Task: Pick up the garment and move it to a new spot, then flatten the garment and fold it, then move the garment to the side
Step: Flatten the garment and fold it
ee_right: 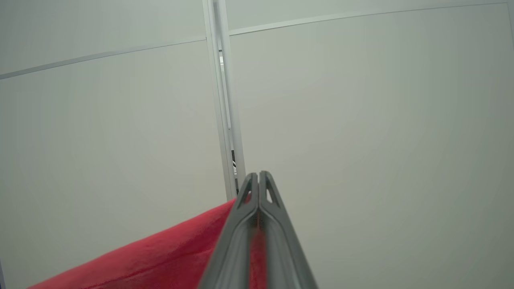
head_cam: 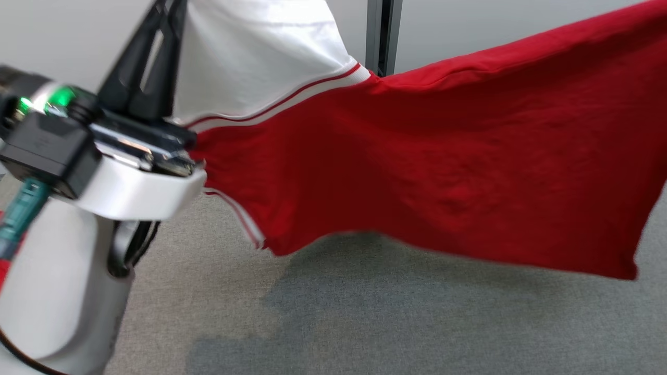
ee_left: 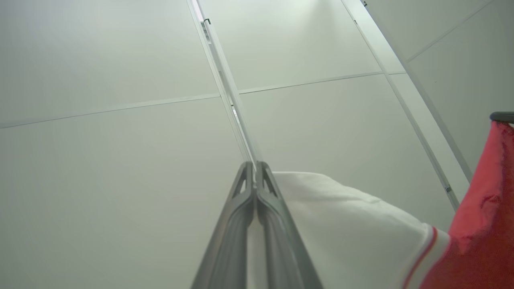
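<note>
The left tool (ee_left: 255, 165) and right tool (ee_right: 259, 175) each clamp an edge of the garment (head_cam: 417, 172) — thin pinches. Cloth sagging between them may slip free or land bunched.

grey cloth-covered table top below; pale grey wall panels (head_cam: 62, 31) behind, dark vertical metal post (head_cam: 383, 31) between panels.

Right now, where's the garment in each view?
Head view: garment stretched centre to right, above the table top.
Left wrist view: white sleeve lower right, red at right edge.
Right wrist view: red cloth lower left, in the fingers.
Shared: vertical wall joint.
</note>
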### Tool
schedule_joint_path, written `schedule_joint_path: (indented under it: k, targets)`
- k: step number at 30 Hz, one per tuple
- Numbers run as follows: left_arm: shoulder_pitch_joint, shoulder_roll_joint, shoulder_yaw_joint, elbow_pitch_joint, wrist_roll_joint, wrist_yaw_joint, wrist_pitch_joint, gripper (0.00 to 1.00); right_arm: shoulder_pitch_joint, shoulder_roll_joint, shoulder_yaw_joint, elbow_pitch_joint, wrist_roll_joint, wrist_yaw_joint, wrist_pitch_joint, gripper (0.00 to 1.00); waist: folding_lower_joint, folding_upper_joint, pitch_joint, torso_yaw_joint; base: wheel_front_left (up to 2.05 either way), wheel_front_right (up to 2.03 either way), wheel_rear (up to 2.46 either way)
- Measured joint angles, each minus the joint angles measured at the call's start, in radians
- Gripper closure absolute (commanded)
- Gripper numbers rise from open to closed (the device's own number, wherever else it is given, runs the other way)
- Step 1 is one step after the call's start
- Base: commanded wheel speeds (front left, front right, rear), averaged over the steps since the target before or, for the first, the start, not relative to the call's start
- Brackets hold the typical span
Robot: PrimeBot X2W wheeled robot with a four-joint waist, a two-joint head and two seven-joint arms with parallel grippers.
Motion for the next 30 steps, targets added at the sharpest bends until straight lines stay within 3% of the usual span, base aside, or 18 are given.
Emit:
schedule_joint_path:
  k: [8, 17, 21, 24, 30]
  targets:
    - [-0.233, 0.014, 0.048, -0.053, -0.077, -0.028, 0.134, 1.0, -0.114, 0.007, -0.039, -0.147, -0.019, 0.0, 0.188, 1.0, 0.0, 0.0, 0.027, -0.011, 0.0, 0.0, 0.0]
    - [-0.572, 0.047, 0.013, 0.14, -0.102, -0.083, 0.249, 1.0, -0.33, 0.006, -0.014, -0.063, -0.009, 0.0, 0.303, 1.0, 0.0, 0.0, 0.179, -0.025, 0.0, 0.0, 0.0]
    - [-0.775, 0.035, -0.026, 0.296, -0.08, -0.097, 0.22, 1.0, -0.52, 0.011, 0.013, 0.074, -0.008, 0.0, 0.217, 1.0, 0.0, 0.0, 0.285, -0.036, 0.0, 0.0, 0.0]
    - [-0.941, 0.014, -0.035, 0.415, -0.035, -0.096, 0.137, 1.0, -0.672, 0.027, 0.011, 0.192, -0.011, 0.0, 0.1, 1.0, 0.0001, 0.0, 0.363, -0.047, 0.0, 0.0, 0.0]
    - [-1.14, -0.026, -0.052, 0.581, 0.055, -0.047, -0.062, 1.0, -0.831, 0.043, 0.039, 0.388, 0.02, 0.0, -0.145, 1.0, 0.0001, 0.0, 0.483, -0.069, 0.0, 0.0, 0.0]
